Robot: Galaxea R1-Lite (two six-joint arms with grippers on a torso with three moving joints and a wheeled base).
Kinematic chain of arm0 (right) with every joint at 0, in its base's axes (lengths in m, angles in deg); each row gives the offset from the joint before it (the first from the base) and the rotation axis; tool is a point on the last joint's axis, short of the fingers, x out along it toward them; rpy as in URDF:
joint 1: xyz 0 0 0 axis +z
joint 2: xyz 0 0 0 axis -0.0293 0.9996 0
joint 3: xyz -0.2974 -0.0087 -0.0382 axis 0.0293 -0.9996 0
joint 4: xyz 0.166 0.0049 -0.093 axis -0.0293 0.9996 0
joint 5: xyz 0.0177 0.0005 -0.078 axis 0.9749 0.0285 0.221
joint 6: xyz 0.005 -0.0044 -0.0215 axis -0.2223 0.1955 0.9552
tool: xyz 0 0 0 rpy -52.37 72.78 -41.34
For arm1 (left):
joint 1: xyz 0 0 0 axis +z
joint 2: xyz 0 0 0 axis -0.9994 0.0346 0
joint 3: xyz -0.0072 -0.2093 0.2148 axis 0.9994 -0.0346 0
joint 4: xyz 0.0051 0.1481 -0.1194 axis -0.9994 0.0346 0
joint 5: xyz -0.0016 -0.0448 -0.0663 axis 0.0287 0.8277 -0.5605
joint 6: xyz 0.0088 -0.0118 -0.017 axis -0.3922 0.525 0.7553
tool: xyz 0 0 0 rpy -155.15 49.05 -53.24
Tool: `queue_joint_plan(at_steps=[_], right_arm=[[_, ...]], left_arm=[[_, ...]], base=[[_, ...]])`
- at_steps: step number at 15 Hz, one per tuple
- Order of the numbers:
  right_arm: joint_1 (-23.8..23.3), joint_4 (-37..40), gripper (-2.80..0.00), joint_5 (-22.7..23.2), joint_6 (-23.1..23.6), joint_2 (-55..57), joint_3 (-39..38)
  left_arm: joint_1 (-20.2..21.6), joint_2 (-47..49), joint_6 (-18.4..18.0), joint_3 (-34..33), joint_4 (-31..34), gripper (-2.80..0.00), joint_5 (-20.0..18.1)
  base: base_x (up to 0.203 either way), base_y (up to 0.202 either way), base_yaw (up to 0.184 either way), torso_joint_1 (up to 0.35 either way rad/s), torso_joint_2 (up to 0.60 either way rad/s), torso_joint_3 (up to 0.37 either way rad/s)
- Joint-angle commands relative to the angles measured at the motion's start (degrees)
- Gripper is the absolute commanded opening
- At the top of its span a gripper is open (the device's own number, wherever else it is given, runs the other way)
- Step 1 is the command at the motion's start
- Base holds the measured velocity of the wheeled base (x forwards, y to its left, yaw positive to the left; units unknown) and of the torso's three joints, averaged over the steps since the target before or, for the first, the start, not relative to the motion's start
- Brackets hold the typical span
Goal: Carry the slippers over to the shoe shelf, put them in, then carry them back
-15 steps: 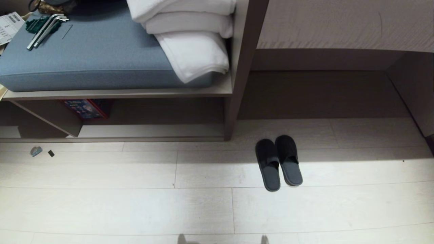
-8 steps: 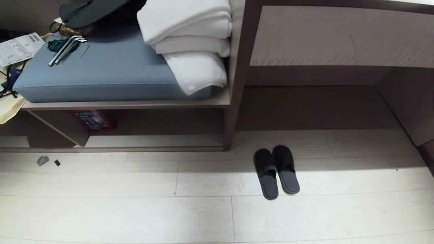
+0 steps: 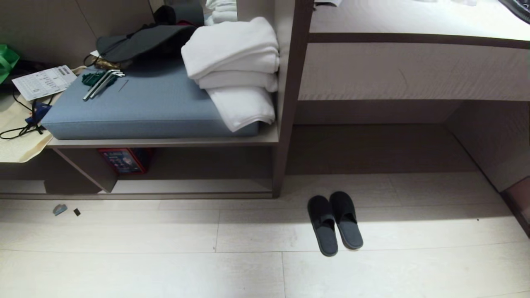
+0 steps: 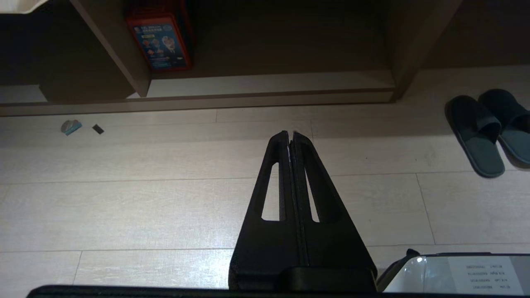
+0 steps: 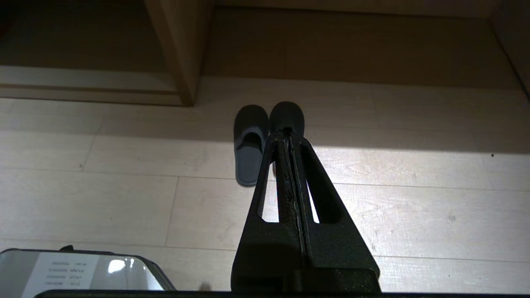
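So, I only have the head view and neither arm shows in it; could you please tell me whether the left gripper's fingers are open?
Observer: No, the left gripper is shut and empty, over bare floor.
Operator: Thank you. And the right one?
Observer: The right gripper is shut too, holding nothing.
Operator: Is it facing the slippers?
Observer: Yes, its wrist view shows it aimed at the slippers, which lie ungripped on the floor.

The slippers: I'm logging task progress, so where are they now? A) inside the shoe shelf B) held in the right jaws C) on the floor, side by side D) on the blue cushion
C: the slippers lie paired on the pale floor, in front of the shoe shelf, not inside it.
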Motion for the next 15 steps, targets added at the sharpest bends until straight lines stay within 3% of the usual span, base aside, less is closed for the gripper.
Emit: queue_joint_plan(at_steps=[1,15], right_arm=[[0.01,0.0,-2.8,0.02,0.02,-0.01,-0.01],[0.01,0.0,-2.8,0.02,0.02,-0.01,-0.01]], left_arm=[[0.0,0.02,0.04,-0.02,-0.01,-2.8,0.0],[0.0,0.02,0.75,-0.02,-0.01,-2.8,0.0]], base=[[0.0,0.0,0.0,0.007,0.0,0.207],[0.0,0.0,0.0,0.003,0.0,0.203]])
